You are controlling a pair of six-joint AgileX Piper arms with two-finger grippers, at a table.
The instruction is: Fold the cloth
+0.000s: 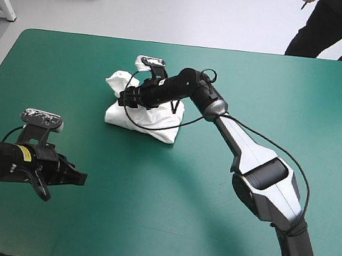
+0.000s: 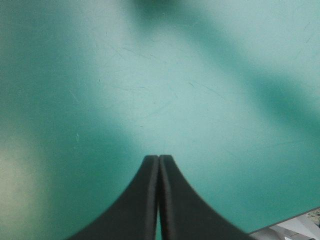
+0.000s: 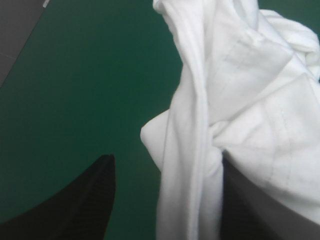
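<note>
- T-shirt [image 1: 149, 124]: white, in a crumpled heap on the counter's teal-green cover [image 1: 264, 90]. It sits in the far half of the counter, a little left of centre and well clear of every edge.
- Heap shape, high view: the broader, flatter part faces the near side. A loose bunched lobe sticks out toward the far-left.
- Right arm: comes in from the near right and reaches across the top of the heap, hiding its middle. The right fingers [image 1: 131, 97] are low over the heap's left part.
- Right wrist view: the right fingers [image 3: 85, 200] are about half open. One finger shows in full over bare cover [image 3: 85, 75]; the other is mostly hidden behind cloth.
- A thick twisted fold of the T-shirt [image 3: 250, 100] lies in the gap between them, with a seam line visible on the fabric. The fingers are not closed on it. Cannot tell whether the hidden finger touches the cloth.
- Left arm: raised over the near-left part of the counter, well apart from the T-shirt. The left fingers [image 1: 73, 176] point toward the counter's middle.
- Left wrist view: the left fingers [image 2: 145, 200] are pressed together into one pointed arch with nothing between them.
- Ahead of them lies only scuffed teal-green cover [image 2: 150, 75], and no cloth shows in that view.
</note>
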